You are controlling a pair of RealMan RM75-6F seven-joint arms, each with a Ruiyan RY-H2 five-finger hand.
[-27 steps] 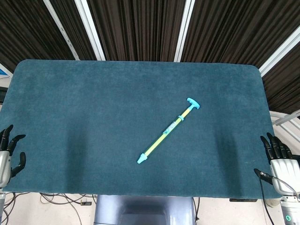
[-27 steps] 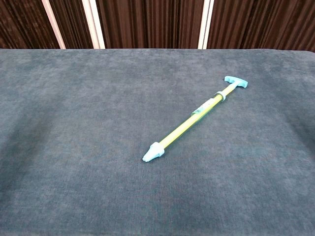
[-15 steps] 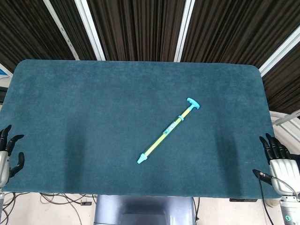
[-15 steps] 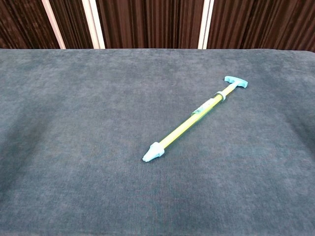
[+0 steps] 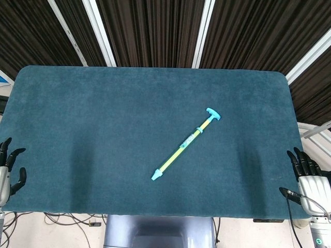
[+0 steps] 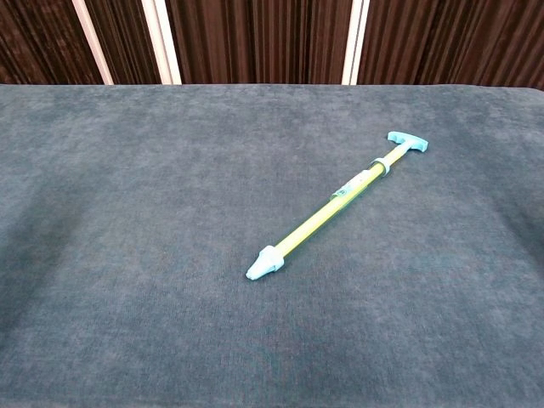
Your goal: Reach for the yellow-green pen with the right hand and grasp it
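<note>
The yellow-green pen (image 5: 185,144) lies flat on the teal table (image 5: 103,113), slanting from its light-blue tip at the near left up to a T-shaped blue cap at the far right. In the chest view the pen (image 6: 327,208) is alone on the cloth. My right hand (image 5: 309,181) hovers off the table's near right corner, fingers apart and holding nothing, well to the right of the pen. At the near left edge sits my left hand (image 5: 7,173), also empty with fingers spread. Neither hand shows in the chest view.
Dark ribbed panels with white strips (image 5: 200,33) stand behind the table's far edge. Cables (image 5: 67,219) lie on the floor below the front edge.
My left hand has slipped a little further left at the table's edge. The right hand has barely shifted. The pen has not moved.
</note>
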